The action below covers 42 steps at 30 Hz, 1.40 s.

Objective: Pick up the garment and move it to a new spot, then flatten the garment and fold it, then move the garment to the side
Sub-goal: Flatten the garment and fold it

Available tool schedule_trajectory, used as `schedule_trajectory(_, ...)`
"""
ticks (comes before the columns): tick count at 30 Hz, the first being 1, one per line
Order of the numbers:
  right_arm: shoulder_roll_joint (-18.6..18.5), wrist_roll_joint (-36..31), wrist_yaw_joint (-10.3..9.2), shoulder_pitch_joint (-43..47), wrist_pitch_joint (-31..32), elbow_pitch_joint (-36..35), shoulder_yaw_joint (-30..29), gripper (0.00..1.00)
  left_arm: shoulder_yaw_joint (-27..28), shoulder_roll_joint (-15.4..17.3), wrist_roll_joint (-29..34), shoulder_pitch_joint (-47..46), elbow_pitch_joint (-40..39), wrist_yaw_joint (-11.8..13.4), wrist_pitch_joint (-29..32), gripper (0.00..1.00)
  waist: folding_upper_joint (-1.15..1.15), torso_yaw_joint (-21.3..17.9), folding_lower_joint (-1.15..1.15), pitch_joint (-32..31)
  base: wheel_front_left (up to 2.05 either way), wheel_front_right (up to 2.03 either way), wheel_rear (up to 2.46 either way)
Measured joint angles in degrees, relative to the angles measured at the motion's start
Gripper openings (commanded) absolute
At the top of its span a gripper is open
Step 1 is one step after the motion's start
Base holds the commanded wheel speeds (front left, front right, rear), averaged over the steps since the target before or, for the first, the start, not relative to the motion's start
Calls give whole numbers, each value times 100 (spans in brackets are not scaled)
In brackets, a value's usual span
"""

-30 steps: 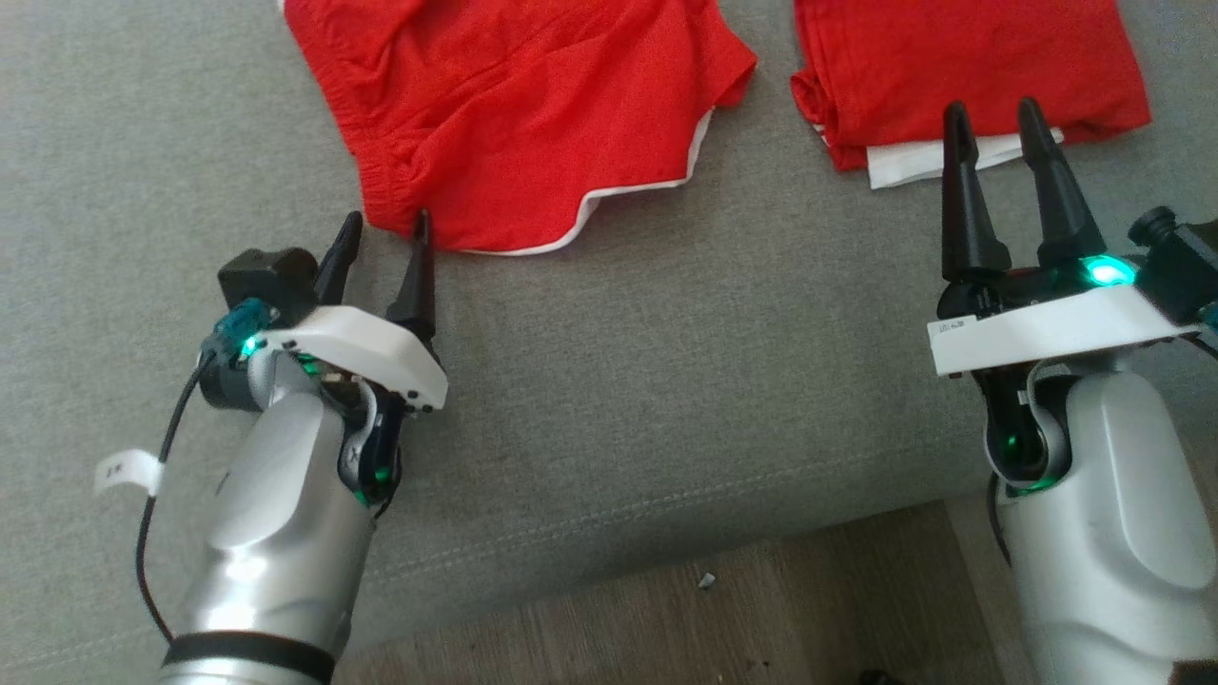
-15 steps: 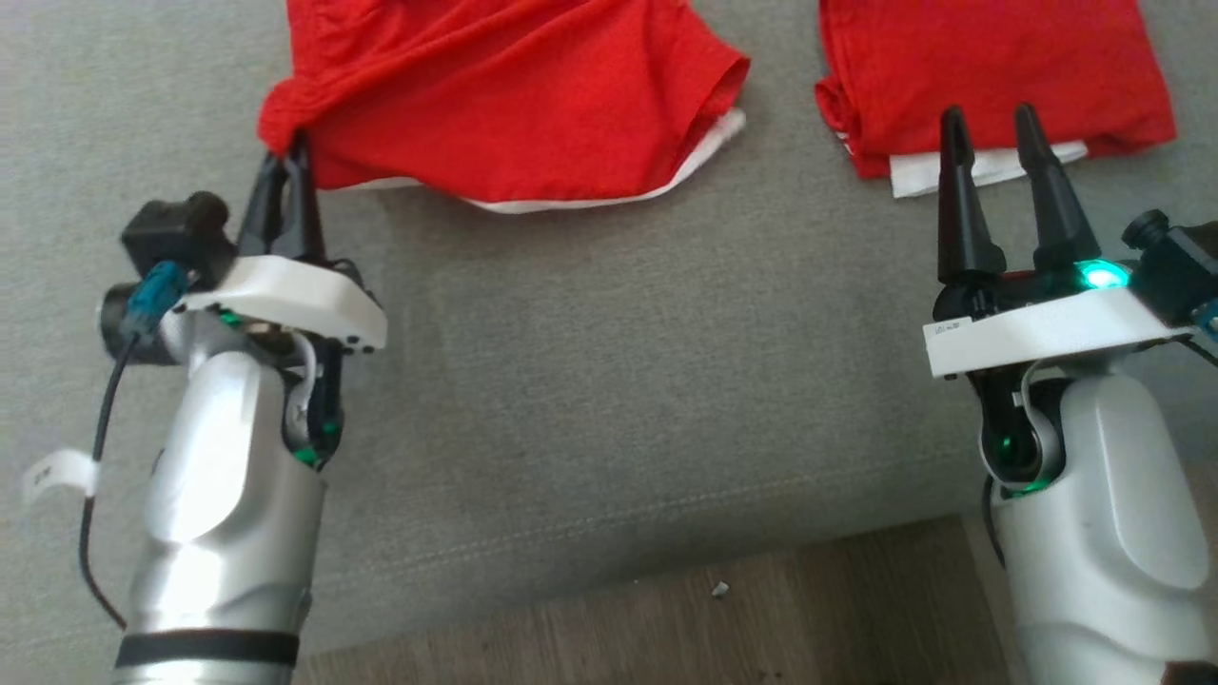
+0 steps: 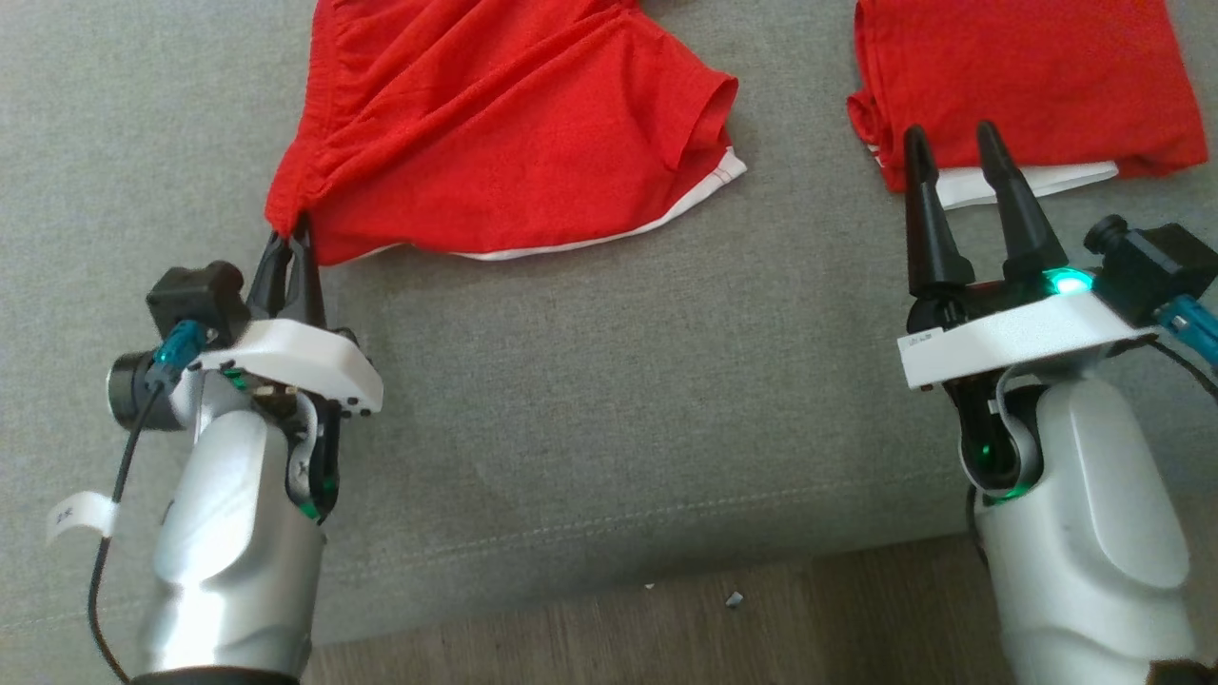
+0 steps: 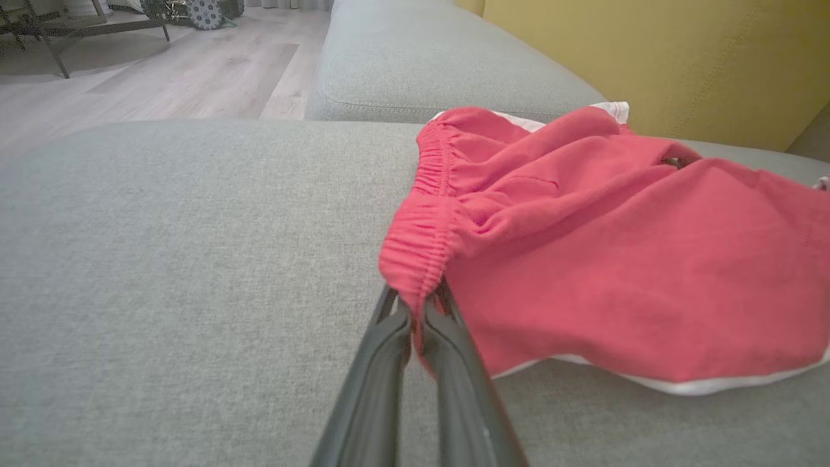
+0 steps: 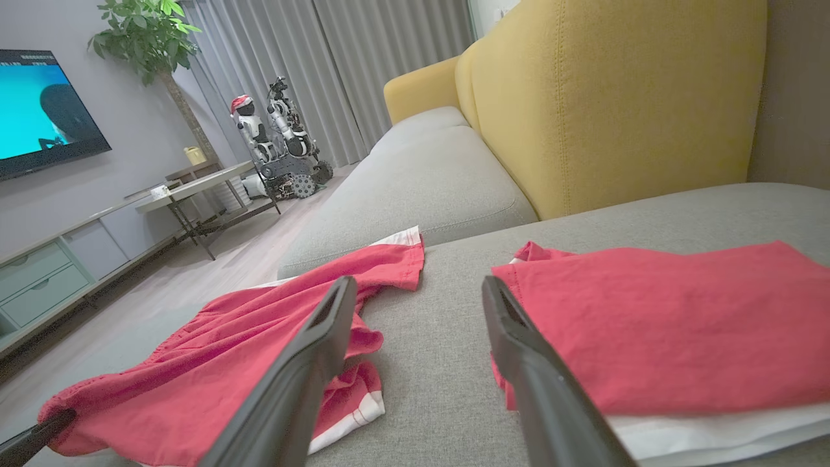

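The garment [image 3: 514, 133] is a pair of red shorts with white trim, lying rumpled on the grey sofa seat [image 3: 609, 381]. My left gripper [image 3: 293, 233] is shut on the elastic waistband corner of the garment [image 4: 583, 259], which bunches up at the fingertips and lifts slightly. In the left wrist view the left gripper [image 4: 418, 308] pinches the gathered waistband. My right gripper [image 3: 947, 147] stands open above the seat, its fingers [image 5: 311, 350] apart with nothing between them, just in front of a folded red pile. The garment [image 5: 227, 363] lies to its left.
A folded stack of red cloth over white cloth [image 3: 1028, 86] lies at the seat's far right. The sofa's front edge meets wooden floor [image 3: 666, 637] near me. A yellow backrest [image 5: 616, 97] rises behind the seat. A television [image 5: 45, 110] and side tables stand across the room.
My left gripper closed on the garment's waistband corner and pulled it left and toward me, bunching the cloth. The head camera shifted slightly. The right gripper stayed open.
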Motion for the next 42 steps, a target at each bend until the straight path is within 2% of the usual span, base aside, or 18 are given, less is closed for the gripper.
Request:
schedule_trajectory(14,57,10,0,-78,37,171,214,100,51,-2,104,-366,122,-73,0,0,0,-155,0,219,0,0,0)
schedule_trajectory(27,90,501,0,-1073,481,1861,736,100,-10,-76,182,-425,-272,-104,0,0,0,208,0,412,0,0,0)
schedule_trajectory(35,90,119,0,-1763,475,3093,853,100,-181,-136,192,-492,-299,-145,0,0,0,389,0,518,0,0,0)
schedule_trajectory(42,89,36,0,-2102,227,3655,947,100,-304,-158,135,-511,-365,-144,0,0,0,477,0,560,0,0,0)
